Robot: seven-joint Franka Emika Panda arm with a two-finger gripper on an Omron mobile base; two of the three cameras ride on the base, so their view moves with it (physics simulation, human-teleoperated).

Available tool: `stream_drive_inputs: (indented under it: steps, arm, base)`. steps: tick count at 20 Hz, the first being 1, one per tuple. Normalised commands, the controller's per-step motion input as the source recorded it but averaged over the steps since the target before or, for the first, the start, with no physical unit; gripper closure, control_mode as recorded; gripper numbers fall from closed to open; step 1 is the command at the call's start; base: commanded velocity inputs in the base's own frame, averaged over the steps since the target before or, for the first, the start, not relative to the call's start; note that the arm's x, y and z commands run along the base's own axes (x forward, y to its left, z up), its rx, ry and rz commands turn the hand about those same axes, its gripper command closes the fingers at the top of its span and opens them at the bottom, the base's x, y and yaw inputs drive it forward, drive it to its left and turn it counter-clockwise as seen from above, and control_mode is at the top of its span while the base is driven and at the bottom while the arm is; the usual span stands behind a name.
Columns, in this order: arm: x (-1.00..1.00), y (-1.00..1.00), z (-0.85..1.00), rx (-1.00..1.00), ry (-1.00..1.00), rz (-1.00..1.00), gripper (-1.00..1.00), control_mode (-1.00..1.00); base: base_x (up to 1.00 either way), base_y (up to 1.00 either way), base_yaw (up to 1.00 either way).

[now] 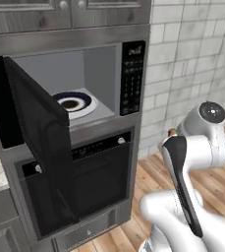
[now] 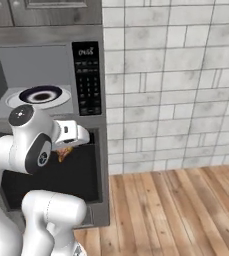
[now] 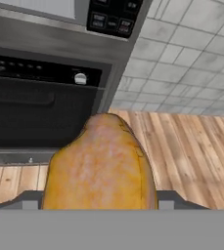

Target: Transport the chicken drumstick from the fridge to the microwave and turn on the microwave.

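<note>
The golden-brown roasted chicken drumstick (image 3: 101, 163) sits gripped between the fingers of the hand (image 2: 66, 150), low in front of the black oven (image 1: 84, 182) just under the built-in black-and-steel microwave (image 1: 97, 83), whose dark glass door (image 1: 38, 142) hangs wide open on the white round turntable (image 2: 38, 98) carrying a dark blue plate (image 1: 73, 102).

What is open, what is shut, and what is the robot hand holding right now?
microwave: door swung wide open, a blue-rimmed plate inside.
plate: sitting on the white turntable, nothing on it.
oven: door shut.
chicken drumstick: held between the fingers, not yet in the microwave.
gripper: shut on the chicken drumstick, in front of the oven.
</note>
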Motion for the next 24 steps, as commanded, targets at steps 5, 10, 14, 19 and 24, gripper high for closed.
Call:
stream_drive_inputs:
  steps: [5,10,14,19,24]
  arm:
    - [0.0,0.0,0.0,0.0,0.0,0.0,1.0,1.0]
    - [0.0,0.0,0.0,0.0,0.0,0.0,1.0,1.0]
    - [0.0,0.0,0.0,0.0,0.0,0.0,1.0,1.0]
    - [0.0,0.0,0.0,0.0,0.0,0.0,1.0,1.0]
    - [0.0,0.0,0.0,0.0,0.0,0.0,1.0,1.0]
  base:
    - [0.45,-0.04,0.24]
    - [0.3,-0.14,0.32]
    - [0.35,-0.18,0.34]
    - [0.41,-0.29,0.32]
    - [0.33,-0.31,0.31]
